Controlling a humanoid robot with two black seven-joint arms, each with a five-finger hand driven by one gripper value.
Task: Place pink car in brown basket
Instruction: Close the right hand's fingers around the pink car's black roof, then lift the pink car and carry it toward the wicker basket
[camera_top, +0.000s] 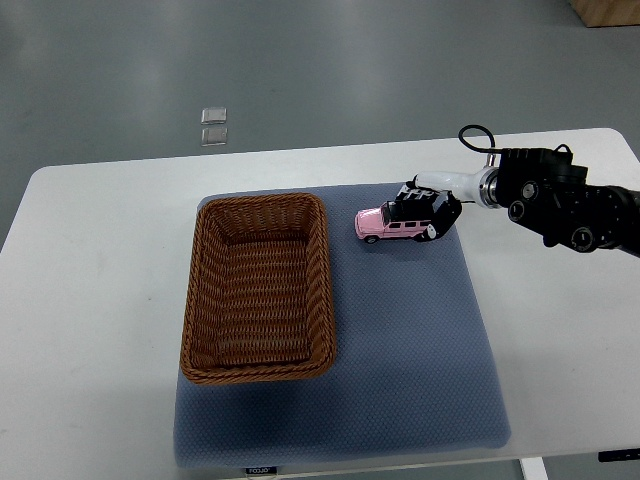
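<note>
Reaching in from the right edge, the right hand (428, 209) curls its black fingers (444, 217) over the pink car (385, 224), gripping its rear end; the car sits on the blue-grey mat (420, 350), just right of the brown wicker basket (259, 288).

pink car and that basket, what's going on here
The robot's right hand has reached in from the right and sits over the rear of the pink car, fingers curled around it. The car is on the blue mat, just right of the brown basket, which holds nothing. The car is not yet in the basket. The left arm is out of view.
</note>
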